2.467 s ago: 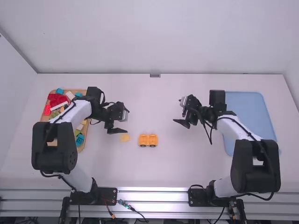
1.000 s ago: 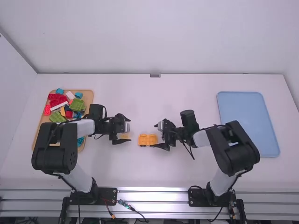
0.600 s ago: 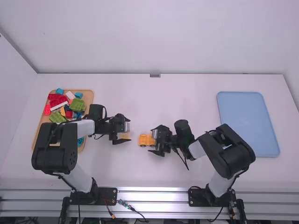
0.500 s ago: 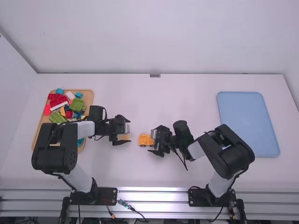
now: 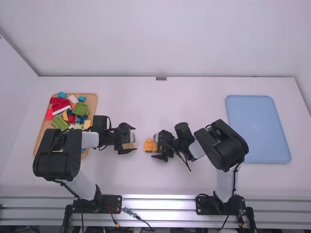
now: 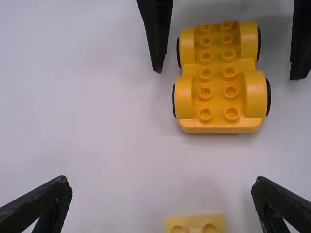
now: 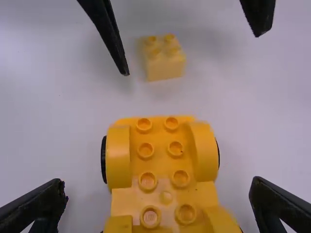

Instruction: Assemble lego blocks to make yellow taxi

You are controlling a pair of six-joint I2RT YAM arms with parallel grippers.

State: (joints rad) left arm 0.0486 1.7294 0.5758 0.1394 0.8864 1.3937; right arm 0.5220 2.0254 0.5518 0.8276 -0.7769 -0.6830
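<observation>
Both gape wide, empty: left pincer (image 5: 129,139) near yellow block (image 7: 165,68), right pincer (image 5: 156,145) seemingly over chassis (image 6: 217,80). Counter (image 5: 160,177) edges lie well away.

High camera looks forward-down from afar; close wrist views share chassis (image 6: 223,77) and block (image 7: 165,65).

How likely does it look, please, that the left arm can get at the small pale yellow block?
Probably yes: the left pincer hovers open above the pale yellow block, a finger to either side, and the wheeled base stands apart from it, so the way looks free.
</observation>
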